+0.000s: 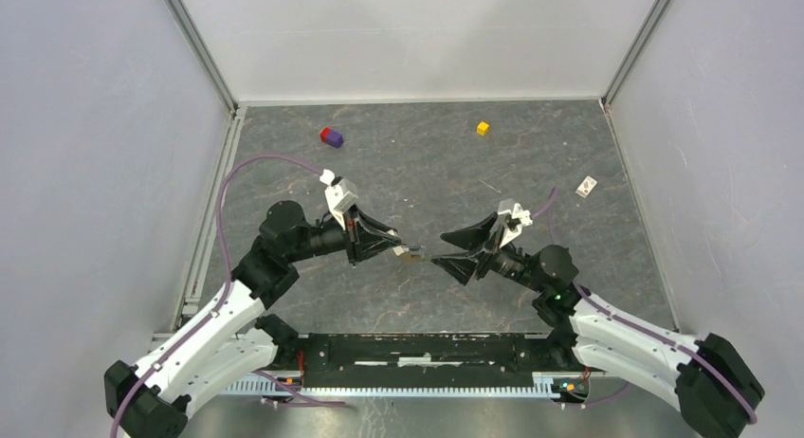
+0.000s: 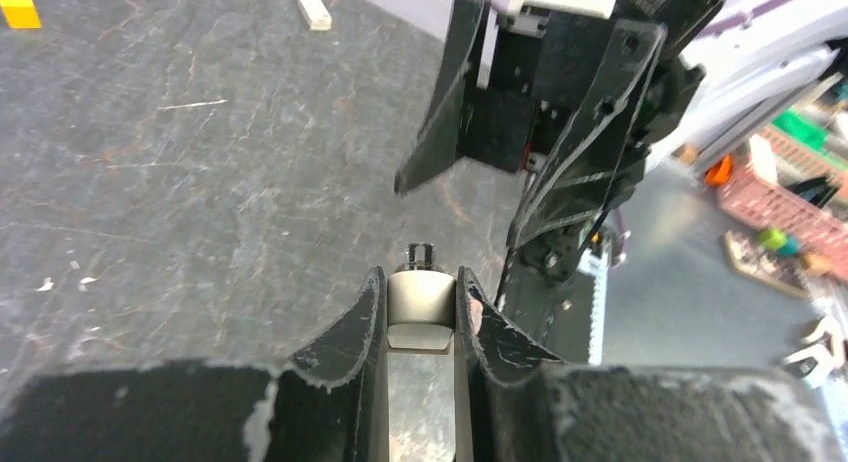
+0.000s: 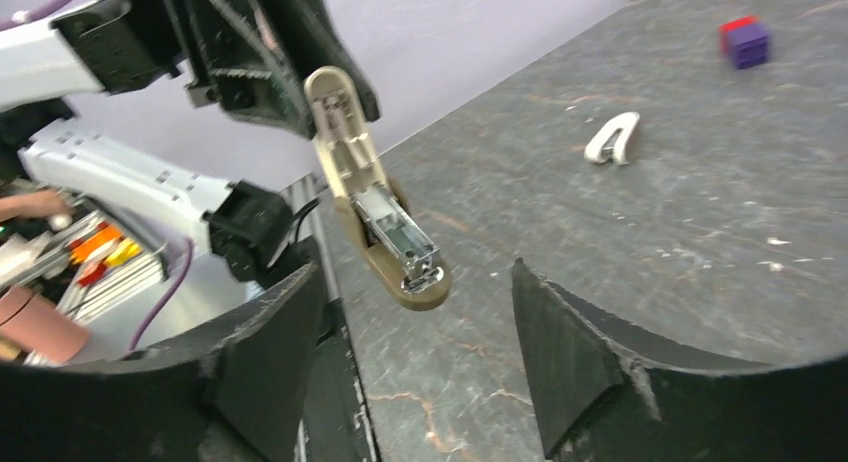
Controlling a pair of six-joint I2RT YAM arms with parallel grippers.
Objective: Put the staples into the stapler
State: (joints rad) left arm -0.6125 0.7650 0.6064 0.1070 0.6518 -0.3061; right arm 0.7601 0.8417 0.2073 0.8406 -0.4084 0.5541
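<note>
Overhead, both arms lean in over the dark table (image 1: pixel 427 163) and meet a little short of its centre, tips almost nose to nose.

Left gripper (image 1: pixel 399 250): clamped narrow on the stapler (image 1: pixel 411 254), which is held off the surface.

Right gripper (image 1: pixel 439 249): jaws spread wide with nothing between them, just beside the stapler's free end and apparently not touching it.

Key relation: from the right gripper the stapler lies at 9 o'clock. Its long axis runs 9-to-3, free end aimed into the open jaws.

The right wrist view shows it hinged open. The pale upper arm is pinched in the left gripper; the lower arm hangs toward 5 o'clock with the grey metal channel exposed.

Staples: a grey metal strip lies in the open stapler's channel.

Judgement: the right gripper is free, so the next step at the open stapler looks like its job.
</note>
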